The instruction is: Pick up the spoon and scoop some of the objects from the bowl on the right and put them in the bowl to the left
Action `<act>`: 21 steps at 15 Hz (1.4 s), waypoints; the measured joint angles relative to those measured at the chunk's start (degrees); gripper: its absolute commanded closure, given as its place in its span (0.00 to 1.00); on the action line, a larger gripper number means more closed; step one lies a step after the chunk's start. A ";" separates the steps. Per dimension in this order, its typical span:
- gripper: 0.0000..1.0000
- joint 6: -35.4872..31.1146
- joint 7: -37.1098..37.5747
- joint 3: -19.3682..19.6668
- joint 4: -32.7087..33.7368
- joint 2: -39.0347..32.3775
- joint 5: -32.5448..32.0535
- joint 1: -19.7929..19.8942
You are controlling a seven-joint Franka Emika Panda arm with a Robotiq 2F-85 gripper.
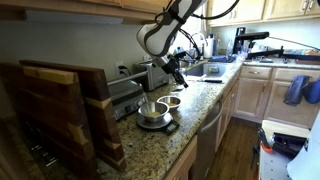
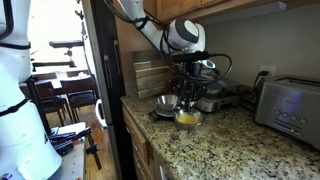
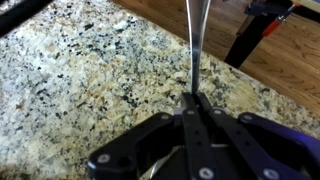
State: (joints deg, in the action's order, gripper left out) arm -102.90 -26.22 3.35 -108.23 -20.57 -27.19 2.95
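My gripper (image 3: pixel 196 100) is shut on the thin metal spoon handle (image 3: pixel 194 40), which sticks out past the fingertips over the speckled granite counter (image 3: pixel 70 70); the spoon's bowl end is out of view. In both exterior views the gripper (image 1: pixel 178 72) (image 2: pixel 190 90) hangs over bare counter beside two small bowls. An empty-looking metal bowl (image 2: pixel 166 102) stands beside a bowl with yellow contents (image 2: pixel 187 118). The same pair shows in an exterior view as a nearer bowl (image 1: pixel 152 112) and a farther bowl (image 1: pixel 171 101).
A silver toaster (image 2: pixel 290 105) stands on the counter by the wall. Wooden boards (image 1: pixel 60 110) stand upright at the counter's near end. A sink (image 1: pixel 207 70) lies farther along. The counter edge (image 3: pixel 250 85) drops to a wood floor.
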 measured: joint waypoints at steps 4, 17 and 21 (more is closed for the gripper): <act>0.98 0.78 0.28 -0.30 0.75 -3.27 -2.88 -1.37; 0.98 5.01 -0.13 -2.07 5.84 -9.97 -12.13 -4.21; 0.98 6.15 -0.54 -3.26 6.92 -11.20 -14.37 -4.58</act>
State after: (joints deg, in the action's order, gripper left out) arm -96.75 -26.76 0.08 -101.31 -31.77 -41.56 -1.63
